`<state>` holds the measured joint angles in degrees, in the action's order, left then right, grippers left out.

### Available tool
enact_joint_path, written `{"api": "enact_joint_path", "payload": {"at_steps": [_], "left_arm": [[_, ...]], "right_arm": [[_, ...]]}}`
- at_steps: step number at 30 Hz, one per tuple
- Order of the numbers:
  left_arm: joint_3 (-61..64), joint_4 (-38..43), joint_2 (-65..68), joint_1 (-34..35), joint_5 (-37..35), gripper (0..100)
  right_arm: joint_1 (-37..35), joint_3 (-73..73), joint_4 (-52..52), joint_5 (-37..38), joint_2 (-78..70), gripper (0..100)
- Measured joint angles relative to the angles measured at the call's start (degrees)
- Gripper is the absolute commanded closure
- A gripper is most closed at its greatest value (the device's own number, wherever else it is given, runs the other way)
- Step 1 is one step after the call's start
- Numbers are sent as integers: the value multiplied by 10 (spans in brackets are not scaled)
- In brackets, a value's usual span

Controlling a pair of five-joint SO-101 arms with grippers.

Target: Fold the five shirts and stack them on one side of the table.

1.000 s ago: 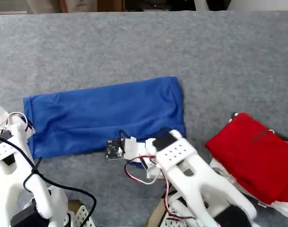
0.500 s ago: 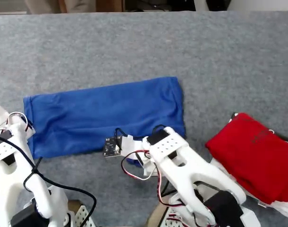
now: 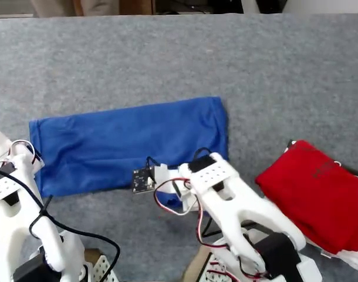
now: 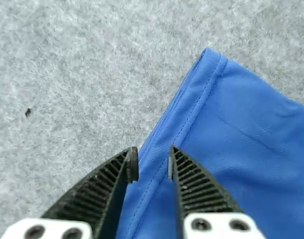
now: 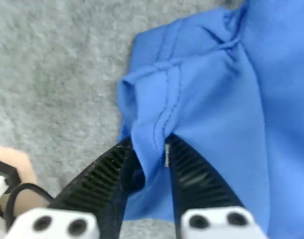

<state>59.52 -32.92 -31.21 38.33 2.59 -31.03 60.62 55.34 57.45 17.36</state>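
A blue shirt (image 3: 132, 141), folded into a long band, lies across the middle left of the grey table (image 3: 167, 53). My right gripper (image 5: 148, 148) is closing on a bunched fold of the blue shirt's (image 5: 217, 99) hem, at the near right corner of the band (image 3: 174, 201). At the band's near left corner, my left gripper (image 4: 151, 164) hovers slightly open. The blue shirt's (image 4: 241, 129) stitched edge runs under the gap between its fingertips. In the high view the left arm (image 3: 14, 194) stands at the bottom left.
A folded red shirt (image 3: 314, 188) tops a stack at the right edge, with white cloth (image 3: 355, 258) showing beneath it. The far half of the table is bare grey felt. Both arm bases and their cables crowd the near edge.
The right arm came down a little, and a fold of blue cloth still bulges toward the near edge under its gripper. The left arm has not moved.
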Motion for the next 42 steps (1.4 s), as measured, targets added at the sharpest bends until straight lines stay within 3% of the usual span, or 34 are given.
{"api": "enact_joint_path", "payload": {"at_steps": [9,17,23,32,38,42], "left_arm": [[0,0,0,0,0,882],[0,0,0,0,0,882],[0,0,0,0,0,882],[0,0,0,0,0,882],[4,0,0,-14,0,882],[4,0,0,-18,0,882]], "right_arm": [[19,-43,13,4,-18,995],[20,-236,118,4,-47,995],[42,-411,145,32,-188,995],[47,-744,268,101,-436,988],[47,-893,306,101,-531,720],[47,-928,314,101,-539,724]]}}
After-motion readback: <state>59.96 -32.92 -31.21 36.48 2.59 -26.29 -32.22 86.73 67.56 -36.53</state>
